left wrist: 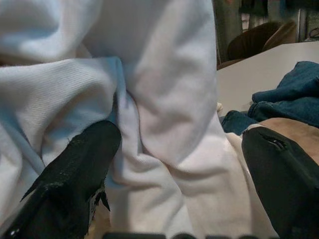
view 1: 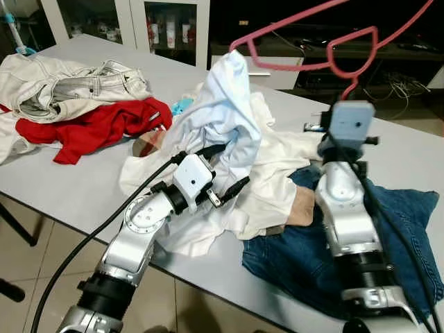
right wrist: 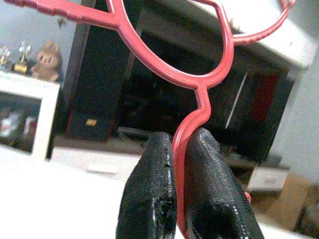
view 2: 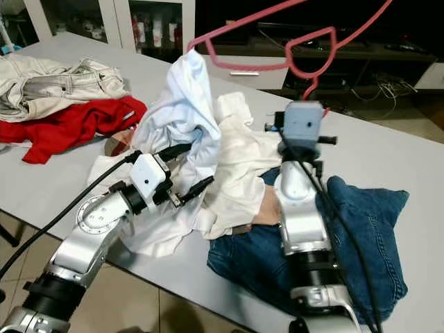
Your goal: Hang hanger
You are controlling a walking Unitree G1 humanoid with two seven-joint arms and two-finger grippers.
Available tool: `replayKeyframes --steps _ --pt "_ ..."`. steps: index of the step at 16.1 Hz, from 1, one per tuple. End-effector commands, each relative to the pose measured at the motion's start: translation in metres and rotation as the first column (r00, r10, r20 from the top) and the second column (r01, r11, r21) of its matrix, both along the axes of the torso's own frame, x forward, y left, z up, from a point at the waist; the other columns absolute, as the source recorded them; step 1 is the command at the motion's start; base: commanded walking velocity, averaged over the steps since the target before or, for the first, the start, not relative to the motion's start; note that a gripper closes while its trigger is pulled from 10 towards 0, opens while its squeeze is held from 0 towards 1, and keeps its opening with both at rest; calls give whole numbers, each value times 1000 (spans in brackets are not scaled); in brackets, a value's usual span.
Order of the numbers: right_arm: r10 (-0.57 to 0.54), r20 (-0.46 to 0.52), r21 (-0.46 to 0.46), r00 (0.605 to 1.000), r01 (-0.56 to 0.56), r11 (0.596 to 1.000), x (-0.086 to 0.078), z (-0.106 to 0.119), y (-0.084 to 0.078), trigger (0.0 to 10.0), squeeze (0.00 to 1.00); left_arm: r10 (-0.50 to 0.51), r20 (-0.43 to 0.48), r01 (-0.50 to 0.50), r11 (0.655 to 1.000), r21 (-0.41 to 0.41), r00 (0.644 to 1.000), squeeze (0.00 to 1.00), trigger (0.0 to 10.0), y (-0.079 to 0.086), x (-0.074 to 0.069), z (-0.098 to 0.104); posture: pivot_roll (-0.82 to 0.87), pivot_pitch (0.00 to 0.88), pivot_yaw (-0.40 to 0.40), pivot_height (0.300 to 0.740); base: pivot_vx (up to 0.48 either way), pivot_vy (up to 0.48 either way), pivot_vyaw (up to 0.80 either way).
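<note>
Two grippers are at work: your right gripper (right wrist: 182, 164) holds the pink hanger (view 1: 312, 64) aloft above the surface (view 1: 90, 187), its fingers (right wrist: 149, 199) clamped together on the hanger's stem just below the hook loop; your left gripper (left wrist: 179, 189) reaches into the pale blue shirt (view 1: 225, 111), its fingers (left wrist: 75, 174) spread apart on either side of a fold, not yet closed; one shoulder of the hanger already sits inside the shirt, which drapes from it onto the white garments (view 1: 277, 173) and blue jeans (view 1: 402, 229); a red garment (view 1: 97, 128) and a cream jacket (view 1: 62, 87) lie together at your far left; to do this step well, keep the stem pinched firmly so the hanger does not swivel, and gather only the shirt's fold, leaving the cloth beneath alone.
</note>
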State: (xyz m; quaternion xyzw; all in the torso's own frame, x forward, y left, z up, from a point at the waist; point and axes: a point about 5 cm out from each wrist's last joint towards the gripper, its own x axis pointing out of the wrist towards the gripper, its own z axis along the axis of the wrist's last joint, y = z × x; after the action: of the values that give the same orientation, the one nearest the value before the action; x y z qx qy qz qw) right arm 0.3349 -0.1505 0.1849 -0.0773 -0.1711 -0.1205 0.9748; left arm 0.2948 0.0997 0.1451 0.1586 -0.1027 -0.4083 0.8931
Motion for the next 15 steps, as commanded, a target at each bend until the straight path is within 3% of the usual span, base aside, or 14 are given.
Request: replayKeyframes --steps 1,4,5,8,13,15 --pt "10 -31 67 999 -8 998 -1 -11 -1 10000 0 -4 11 4 1000 2 1000 0 10000 -2 1 2 -13 0 -64 740 0 0 0" --pt "144 -65 240 987 -124 963 -3 -30 11 10000 0 -6 14 6 1000 2 1000 0 10000 -1 2 3 -7 0 -61 740 0 0 0" --pt "188 -50 331 981 -161 930 -1 -29 17 10000 0 -1 16 1 1000 -1 1000 0 10000 2 3 5 -5 0 -59 740 0 0 0" --pt "195 -25 409 981 -167 897 4 -23 19 10000 0 -1 0 1 1000 4 1000 0 10000 2 3 2 -1 0 -57 740 0 0 0" --pt "303 85 435 949 -309 846 6 3 37 10000 0 20 -64 -19 1000 12 998 0 10000 4 2 -15 -3 0 -60 740 0 0 0" --pt "322 91 325 942 -334 885 5 10 38 10000 0 27 -65 -26 1000 18 998 0 10000 4 2 -16 -4 0 -66 740 0 0 0"
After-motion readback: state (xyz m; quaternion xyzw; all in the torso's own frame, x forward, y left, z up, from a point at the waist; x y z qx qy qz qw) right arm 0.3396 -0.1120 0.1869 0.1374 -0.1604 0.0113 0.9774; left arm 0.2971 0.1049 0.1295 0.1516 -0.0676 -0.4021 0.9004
